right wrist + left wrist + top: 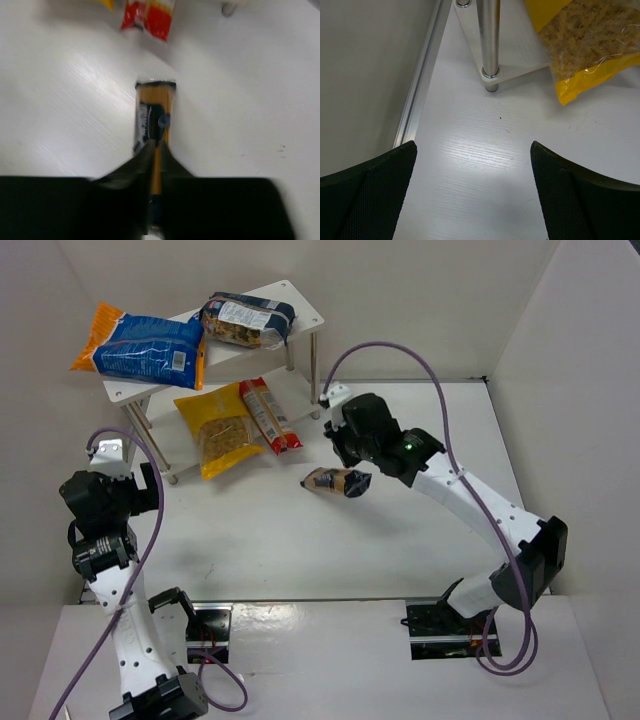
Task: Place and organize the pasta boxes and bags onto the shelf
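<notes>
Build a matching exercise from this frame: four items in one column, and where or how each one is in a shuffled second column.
Column one:
1. blue-and-orange bag
2. yellow bag
3. spaghetti packet
4. left end effector

Column two:
A. open, holding nothing
B. on the lower board of the shelf
C. below the right end effector
D. on the shelf's top board

Pairs: 1-D, 2-B, 3-C, 4-A
</notes>
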{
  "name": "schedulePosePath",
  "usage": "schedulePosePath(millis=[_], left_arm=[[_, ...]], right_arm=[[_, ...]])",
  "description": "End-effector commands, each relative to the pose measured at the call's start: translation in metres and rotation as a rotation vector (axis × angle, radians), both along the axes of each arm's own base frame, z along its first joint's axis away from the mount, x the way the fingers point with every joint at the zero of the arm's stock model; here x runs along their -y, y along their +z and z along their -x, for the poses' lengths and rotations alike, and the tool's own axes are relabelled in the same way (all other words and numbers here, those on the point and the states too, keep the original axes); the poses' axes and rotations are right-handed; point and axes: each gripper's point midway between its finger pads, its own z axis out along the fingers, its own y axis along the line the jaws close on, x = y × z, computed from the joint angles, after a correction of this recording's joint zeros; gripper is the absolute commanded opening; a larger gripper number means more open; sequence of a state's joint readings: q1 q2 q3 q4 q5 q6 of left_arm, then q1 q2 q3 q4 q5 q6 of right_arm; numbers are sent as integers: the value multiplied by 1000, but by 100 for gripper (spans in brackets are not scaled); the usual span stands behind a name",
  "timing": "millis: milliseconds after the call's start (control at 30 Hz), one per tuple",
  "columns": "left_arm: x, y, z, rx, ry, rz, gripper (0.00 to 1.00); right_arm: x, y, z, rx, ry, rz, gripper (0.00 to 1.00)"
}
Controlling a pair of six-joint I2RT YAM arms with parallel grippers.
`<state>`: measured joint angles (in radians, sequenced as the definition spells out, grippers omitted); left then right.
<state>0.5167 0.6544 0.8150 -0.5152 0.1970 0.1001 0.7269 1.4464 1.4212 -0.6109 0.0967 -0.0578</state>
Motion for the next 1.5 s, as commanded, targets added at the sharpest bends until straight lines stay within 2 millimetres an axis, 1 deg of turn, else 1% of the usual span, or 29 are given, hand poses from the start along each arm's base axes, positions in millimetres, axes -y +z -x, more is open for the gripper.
schedulePosePath(millis=[0,33,100,133,200,267,300,333,367,400,433,467,500,533,567,600,667,700,833,900,1000,1033,1133,1267,1333,1367,1467], left_arm=[[0,9,-3,44,-3,-3,100],[0,9,-3,44,-3,-3,100],[0,9,-3,44,-3,-3,100],[0,9,-3,44,-3,-3,100],[0,9,-3,44,-3,-3,100],[0,9,-3,44,-3,-3,100],[0,9,-3,44,-3,-3,100],[0,9,-3,44,-3,-3,100],[1,11,-2,52,-3,-7,100],[1,11,-2,52,-3,-7,100],[1,11,-2,52,-3,-7,100],[1,11,-2,52,-3,-7,100],[1,11,-2,52,-3,-7,100],[1,11,-2,52,-3,-7,100],[1,11,-2,52,-3,-7,100],[1,11,-2,52,-3,-7,100],[1,11,-2,52,-3,-7,100],[1,11,-2,52,-3,-7,100],[-1,11,-1,52,6,-8,100],[-1,11,-1,52,6,-8,100],[-1,11,-1,52,6,-8,100],[-1,11,-1,52,6,-8,100],[-1,11,-1,52,6,-8,100],[-1,11,-1,52,6,-8,100],[-1,11,-1,52,6,-8,100],[-1,11,-1,52,6,-8,100],[-1,11,-1,52,6,-8,100]], right_arm=[[-5,100,-3,222,21,-163,0],[-5,100,-3,222,21,-163,0],[-5,109,-2,234,21,-173,0],[-9,109,1,236,43,-170,0],[-8,109,1,246,52,-155,0],[-10,92,3,227,73,-115,0],[-12,78,4,207,73,-89,0],[-11,57,4,186,85,-48,4],[-9,45,5,172,93,-20,22],[-8,30,6,146,95,3,67],[-7,3,7,107,104,49,87],[-5,-12,8,80,106,72,98],[-3,-27,10,54,108,95,100],[0,-55,14,2,106,130,100],[2,-68,17,-22,107,151,100],[7,-89,22,-62,103,177,100],[7,-101,25,-73,111,178,100],[11,-111,28,-88,112,191,100],[11,-123,28,-93,112,195,100],[7,-129,28,-109,115,187,100],[3,-154,32,-177,132,209,100],[1,-154,34,-183,141,203,100],[0,-175,37,-236,157,227,100],[3,-196,41,-286,157,268,100],[1,-199,41,-297,163,269,100],[1,-204,41,-307,163,276,100],[4,-208,42,-328,161,281,100]])
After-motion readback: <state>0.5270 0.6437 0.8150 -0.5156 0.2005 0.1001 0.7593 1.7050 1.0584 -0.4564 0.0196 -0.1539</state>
